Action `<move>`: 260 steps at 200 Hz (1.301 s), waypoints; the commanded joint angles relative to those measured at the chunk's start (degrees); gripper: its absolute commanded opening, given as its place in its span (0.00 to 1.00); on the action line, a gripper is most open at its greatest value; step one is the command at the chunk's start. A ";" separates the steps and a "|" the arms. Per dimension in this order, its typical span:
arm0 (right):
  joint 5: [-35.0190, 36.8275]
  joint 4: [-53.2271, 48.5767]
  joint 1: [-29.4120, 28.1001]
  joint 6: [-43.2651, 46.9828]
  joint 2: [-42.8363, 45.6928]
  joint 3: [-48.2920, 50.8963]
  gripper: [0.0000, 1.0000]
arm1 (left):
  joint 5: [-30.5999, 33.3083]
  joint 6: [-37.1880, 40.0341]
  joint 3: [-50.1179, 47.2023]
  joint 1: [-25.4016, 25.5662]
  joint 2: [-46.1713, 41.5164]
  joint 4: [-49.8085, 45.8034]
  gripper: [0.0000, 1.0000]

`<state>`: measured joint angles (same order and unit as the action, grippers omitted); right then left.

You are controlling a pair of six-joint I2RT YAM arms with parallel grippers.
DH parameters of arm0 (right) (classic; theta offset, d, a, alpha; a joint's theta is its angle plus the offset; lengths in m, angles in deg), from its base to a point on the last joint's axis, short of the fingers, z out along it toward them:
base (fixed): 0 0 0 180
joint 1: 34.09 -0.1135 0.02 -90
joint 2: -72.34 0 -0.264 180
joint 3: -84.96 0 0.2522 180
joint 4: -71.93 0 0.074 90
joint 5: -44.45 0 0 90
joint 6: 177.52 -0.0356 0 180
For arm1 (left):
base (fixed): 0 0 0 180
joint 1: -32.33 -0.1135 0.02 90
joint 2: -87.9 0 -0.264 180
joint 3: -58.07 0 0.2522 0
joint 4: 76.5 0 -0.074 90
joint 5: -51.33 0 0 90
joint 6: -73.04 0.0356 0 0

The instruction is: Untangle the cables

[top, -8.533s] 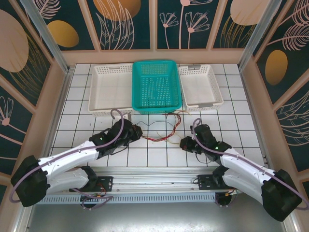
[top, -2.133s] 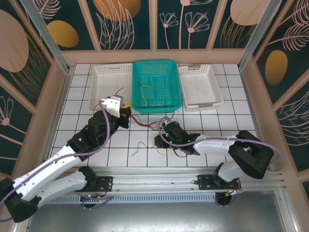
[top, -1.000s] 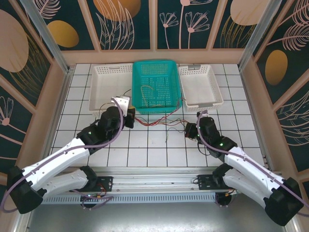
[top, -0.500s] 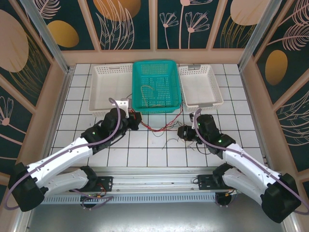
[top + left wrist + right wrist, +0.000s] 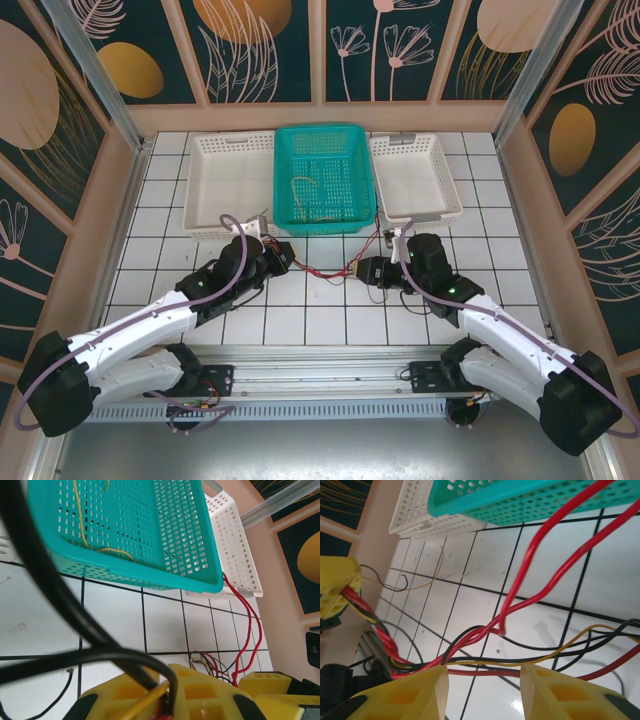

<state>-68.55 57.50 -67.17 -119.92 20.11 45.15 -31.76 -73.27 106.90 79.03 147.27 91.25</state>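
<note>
Right wrist view: the right gripper (image 5: 485,680) stands partly open, jaws apart and clamping nothing. The cables (image 5: 487,664), red, black and yellow-tan strands bunched together, cross at its fingertips, held up above the worktop (image 5: 480,565). To this gripper's left the bunch runs into the left gripper (image 5: 332,592), which is closed on it. The left wrist view agrees: black and yellow strands enter the seam between the closed pads. From above, the left gripper (image 5: 283,255) and right gripper (image 5: 362,270) sit near each other, with the cables (image 5: 325,272) slack between them.

Step in hand, as judged: the left gripper anchors the bunch while the right one is between grips, selecting a strand. The next move calls for closing on one strand only, beside the crossing, then drawing it away from the left gripper.

Beyond both grippers stands the teal basket (image 5: 325,225), with a loose yellow-tan cable (image 5: 305,185) inside, and a white basket (image 5: 228,185) to either side. A red cable (image 5: 378,215) rises from beside the right gripper towards the teal basket's near corner.

Obstructions: the strands overlap closely at the crossing, so a single pick is difficult. The red loop could catch on the basket rim.
</note>
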 commanded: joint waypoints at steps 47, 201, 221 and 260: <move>5.10 8.85 -0.25 -7.65 0.80 3.75 0.39 | 0.04 -2.50 -2.41 -0.26 0.61 5.62 0.00; 16.05 10.08 -1.17 -7.90 0.29 2.84 0.00 | -0.30 -1.41 -6.18 -0.23 -1.80 5.39 0.00; 22.29 2.31 -0.86 -5.31 3.16 0.79 0.00 | 0.09 -1.17 -7.20 -0.23 -2.07 4.05 0.00; 28.48 -6.77 0.52 -1.01 5.82 -2.46 0.00 | 1.58 -0.21 -8.04 -0.21 -2.66 0.59 0.01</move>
<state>-51.53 60.15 -68.48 -125.47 24.24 45.48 -33.46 -75.33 100.13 79.31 146.07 97.05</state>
